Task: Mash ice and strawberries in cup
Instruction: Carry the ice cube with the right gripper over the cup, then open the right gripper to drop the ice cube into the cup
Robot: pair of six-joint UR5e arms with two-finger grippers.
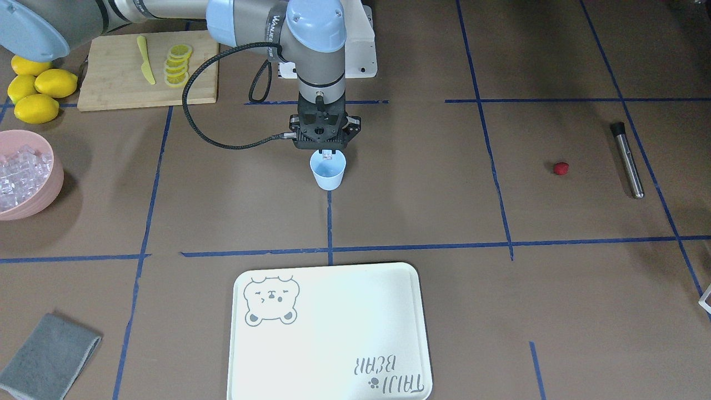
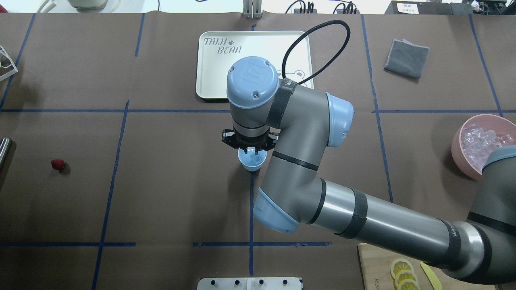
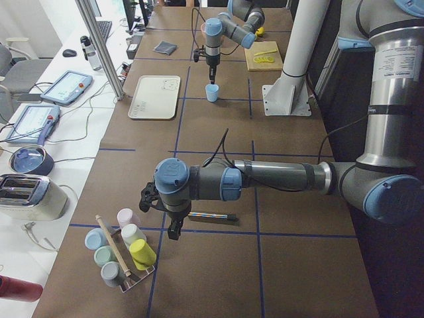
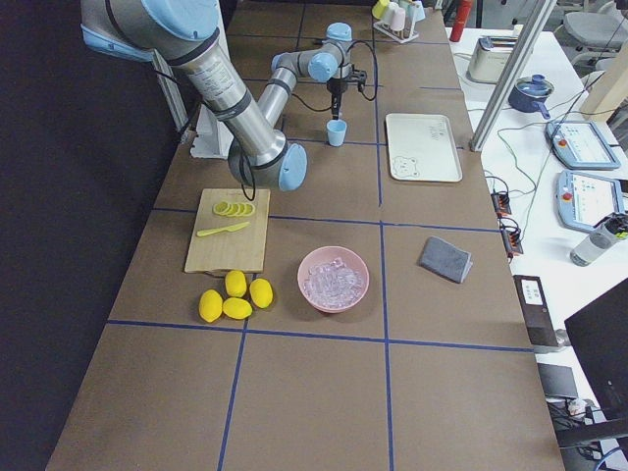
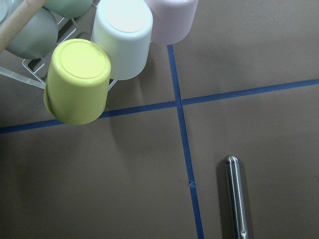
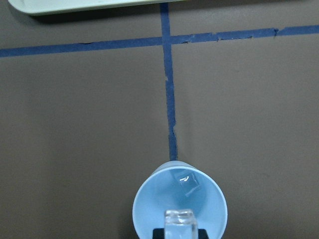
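Clear ice cube (image 6: 179,219), cut off by the wrist view's lower edge, sits in the right gripper (image 1: 327,151). Its fingers are mostly hidden but seem clamped on the cube, just above the mouth of the light-blue cup (image 1: 329,176). One second cube (image 6: 187,182) lies inside the cup. The left gripper (image 3: 173,230) shows only in a side view, so I cannot tell how its fingers stand. One strawberry (image 1: 561,168) lies well apart from the cup, near one metal rod (image 1: 628,161). Four lemons (image 1: 55,83) and one pink bowl (image 1: 55,186) of ice rest on the brown table (image 1: 422,194), gridded with blue tape
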